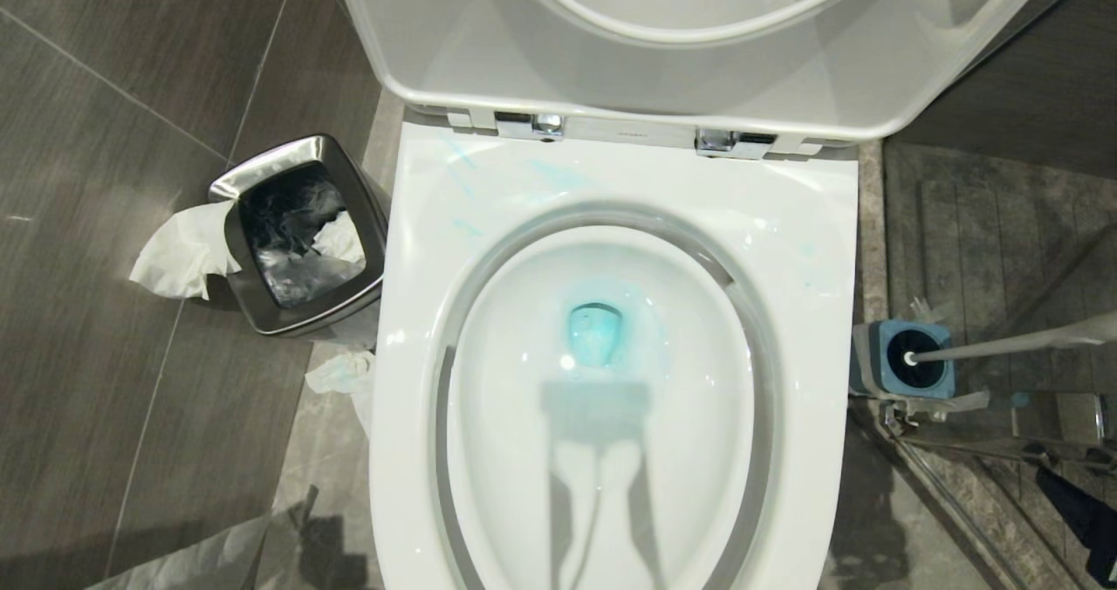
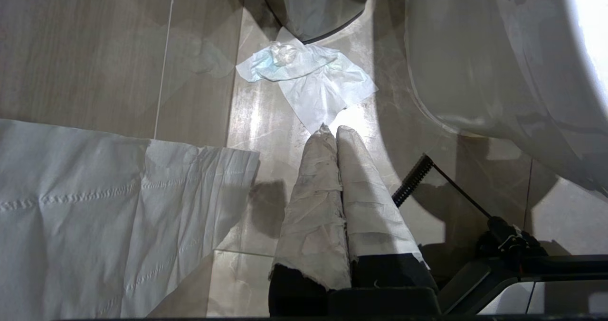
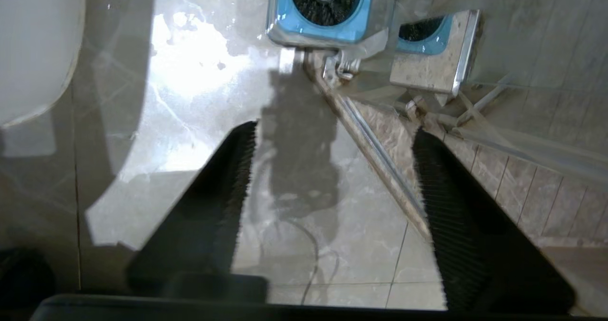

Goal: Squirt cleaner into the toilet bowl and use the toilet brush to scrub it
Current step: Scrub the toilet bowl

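Note:
The toilet bowl (image 1: pixel 812 311) fills the middle of the head view, seat and lid up, with blue-tinted water (image 1: pixel 596 332) at its bottom and faint blue streaks on the rim. To its right, on the floor, the toilet brush (image 1: pixel 1003 344) stands in its blue square holder (image 1: pixel 941 332), handle leaning right. My right gripper (image 3: pixel 335 130) hangs open and empty over the floor, a little short of the holder (image 3: pixel 285 22) and the black bristles (image 3: pixel 308 7). My left gripper (image 2: pixel 332 130) is shut, its fingers wrapped in white, beside the bowl's outer wall (image 2: pixel 475 74). The cleaner is out of view.
A square steel bin (image 1: pixel 301 232) with tissue spilling over it stands left of the bowl. Crumpled tissue (image 2: pixel 308 79) and a long paper sheet (image 2: pixel 95 207) lie on the floor. A metal rail (image 3: pixel 375 145) with a glass panel runs past the holder.

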`<state>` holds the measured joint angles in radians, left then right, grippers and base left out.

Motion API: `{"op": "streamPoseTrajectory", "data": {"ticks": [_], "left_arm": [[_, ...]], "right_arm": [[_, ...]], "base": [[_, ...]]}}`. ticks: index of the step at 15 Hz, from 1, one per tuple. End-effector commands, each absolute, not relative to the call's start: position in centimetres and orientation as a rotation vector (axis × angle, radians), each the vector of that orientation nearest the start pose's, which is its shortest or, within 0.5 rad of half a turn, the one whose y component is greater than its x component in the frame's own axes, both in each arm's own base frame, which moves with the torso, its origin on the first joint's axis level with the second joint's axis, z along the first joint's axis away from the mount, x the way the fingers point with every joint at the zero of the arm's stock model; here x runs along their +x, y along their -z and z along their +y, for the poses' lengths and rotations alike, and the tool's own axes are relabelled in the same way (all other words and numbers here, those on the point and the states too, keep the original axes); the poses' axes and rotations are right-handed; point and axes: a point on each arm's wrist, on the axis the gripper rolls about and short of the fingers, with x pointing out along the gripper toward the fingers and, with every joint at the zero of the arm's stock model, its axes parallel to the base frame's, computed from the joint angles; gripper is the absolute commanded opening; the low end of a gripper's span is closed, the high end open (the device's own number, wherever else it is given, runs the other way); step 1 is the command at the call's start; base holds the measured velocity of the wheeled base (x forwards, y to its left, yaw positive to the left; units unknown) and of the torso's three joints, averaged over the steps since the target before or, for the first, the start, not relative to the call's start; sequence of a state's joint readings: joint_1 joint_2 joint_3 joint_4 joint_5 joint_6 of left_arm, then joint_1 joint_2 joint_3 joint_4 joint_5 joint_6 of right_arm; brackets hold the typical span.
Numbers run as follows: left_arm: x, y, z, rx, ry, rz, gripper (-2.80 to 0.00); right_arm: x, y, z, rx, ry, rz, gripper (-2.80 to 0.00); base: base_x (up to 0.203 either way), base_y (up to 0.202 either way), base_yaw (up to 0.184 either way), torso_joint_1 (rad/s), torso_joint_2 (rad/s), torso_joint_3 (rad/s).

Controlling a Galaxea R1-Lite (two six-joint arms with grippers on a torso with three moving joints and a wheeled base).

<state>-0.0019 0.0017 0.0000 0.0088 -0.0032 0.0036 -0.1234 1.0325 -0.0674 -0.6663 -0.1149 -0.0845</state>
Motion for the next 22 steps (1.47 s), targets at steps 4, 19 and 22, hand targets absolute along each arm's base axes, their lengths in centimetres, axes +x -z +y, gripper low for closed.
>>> {"op": "streamPoseTrajectory", "data": {"ticks": [4,19,22], "left_arm": [[-2.2,-7.4,0.0,0.003,0.005,0.012,-2.8],[-2.2,-7.4,0.0,0.003,0.005,0.012,-2.8],[-2.2,-7.4,0.0,0.003,0.005,0.014,-2.8]], "right_arm": [[12.7,-11.9,-1.9,-0.061,0.264,0.331,0.0],[19.9,-11.5,-2.0,-0.057,0.386,0.302,0.0],[20.6,-11.9,-2.2,-0.065,0.388,0.275,0.0]], "base": [[0.0,0.0,0.0,0.0,0.0,0.0],[0.0,0.0,0.0,0.0,0.0,0.0],[0.0,0.0,0.0,0.0,0.0,0.0]]}}
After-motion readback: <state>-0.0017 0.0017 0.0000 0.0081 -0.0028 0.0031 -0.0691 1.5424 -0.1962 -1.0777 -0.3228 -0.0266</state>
